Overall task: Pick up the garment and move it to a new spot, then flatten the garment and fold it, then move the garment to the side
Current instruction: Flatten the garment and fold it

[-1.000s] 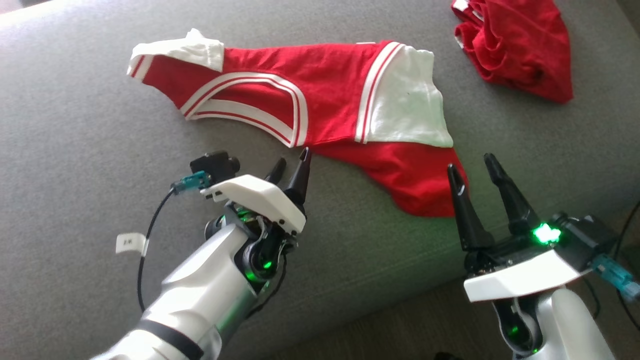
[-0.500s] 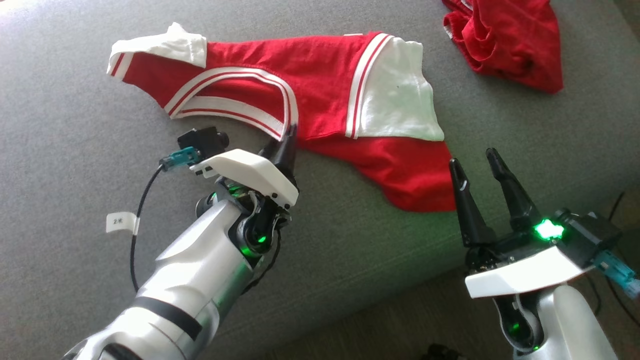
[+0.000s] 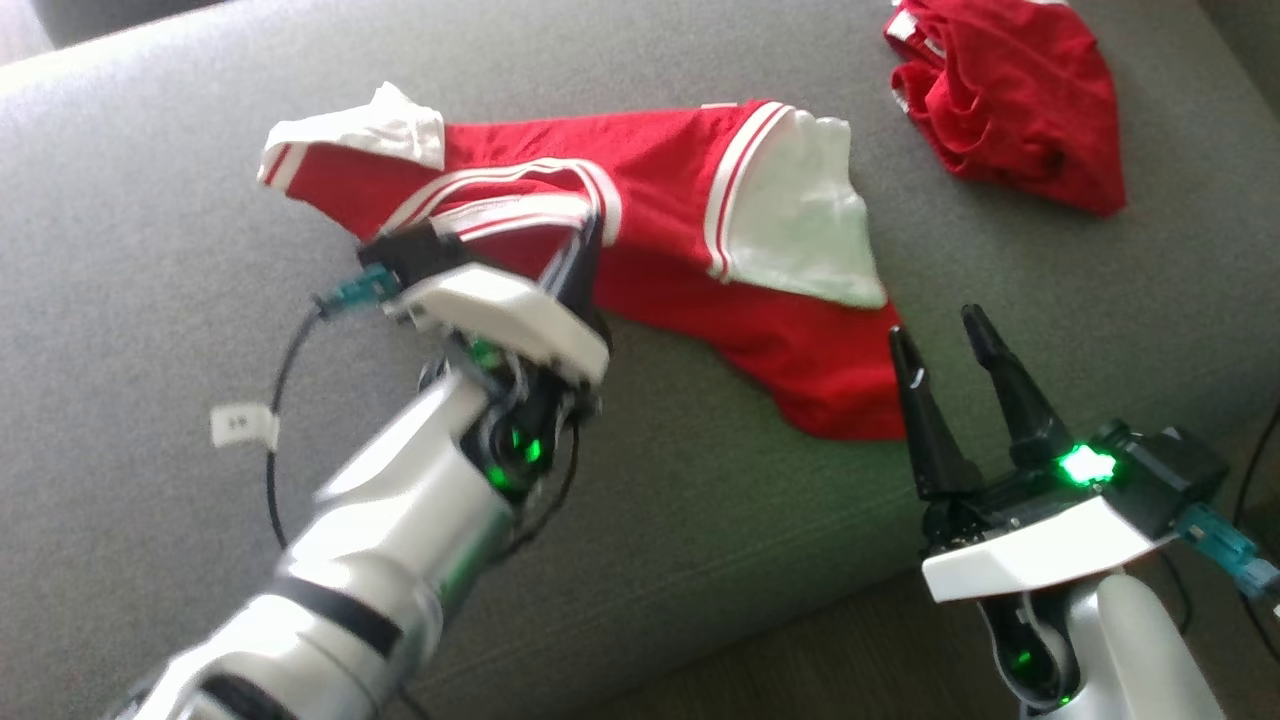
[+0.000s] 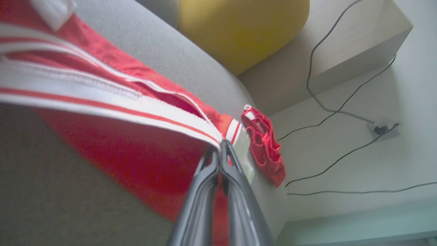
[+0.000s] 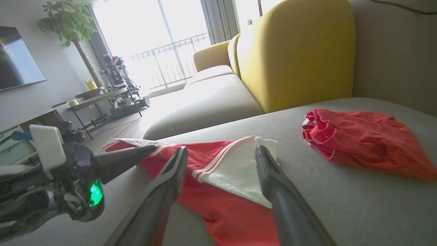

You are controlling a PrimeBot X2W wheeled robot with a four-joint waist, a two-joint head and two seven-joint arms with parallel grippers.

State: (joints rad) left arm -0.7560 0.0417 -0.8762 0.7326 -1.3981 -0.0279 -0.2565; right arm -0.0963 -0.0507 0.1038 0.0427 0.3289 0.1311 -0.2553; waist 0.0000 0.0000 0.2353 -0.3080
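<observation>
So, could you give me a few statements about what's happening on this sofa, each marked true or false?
1. The left gripper is shut on the striped trim of the red-and-white shirt. True.
2. The right gripper grips the shirt too. False: it is open, holding nothing.
3. Another red garment lies apart from the shirt on the grey sofa. True.
4. The backrest beyond is blue. False: it is yellow.

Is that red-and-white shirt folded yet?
Not folded: the garment lies spread and rumpled on the sofa, its edge pinched by the left gripper.
</observation>
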